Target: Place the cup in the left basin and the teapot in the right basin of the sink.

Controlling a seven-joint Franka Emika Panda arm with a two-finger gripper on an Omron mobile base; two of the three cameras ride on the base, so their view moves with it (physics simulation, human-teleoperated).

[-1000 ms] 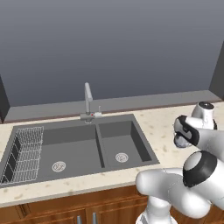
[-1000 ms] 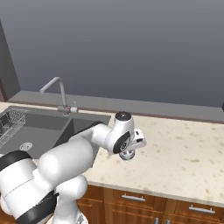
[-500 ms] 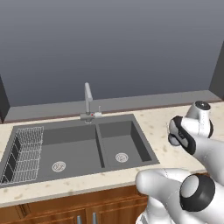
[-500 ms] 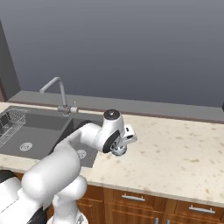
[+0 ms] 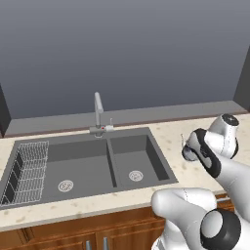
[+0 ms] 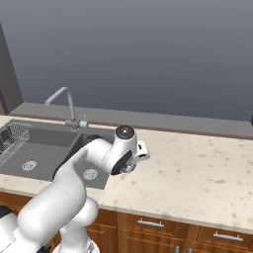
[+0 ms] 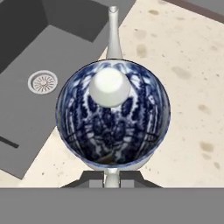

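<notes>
The blue-and-white teapot (image 7: 113,117) hangs under my hand, seen from above with its white lid knob and its spout pointing away. My gripper (image 7: 112,178) is shut on its thin handle. In the left base view the teapot (image 5: 188,153) hangs just above the counter, right of the sink (image 5: 165,172), with the gripper (image 5: 193,146) over it. The right basin (image 5: 128,160) with its round drain lies to the left of it, and the wider left basin (image 5: 80,168) with the wire rack beyond. The right basin (image 7: 26,113) lies beside the pot in the hand view. The cup is out of view.
A slim silver faucet (image 5: 98,111) stands behind the divider between the basins. A wire rack (image 5: 29,171) lines the left basin's left side. Speckled beige counter (image 6: 197,173) stretches right of the sink. A dark wall runs along the back.
The arm has swung left toward the sink with the teapot still in the gripper.
</notes>
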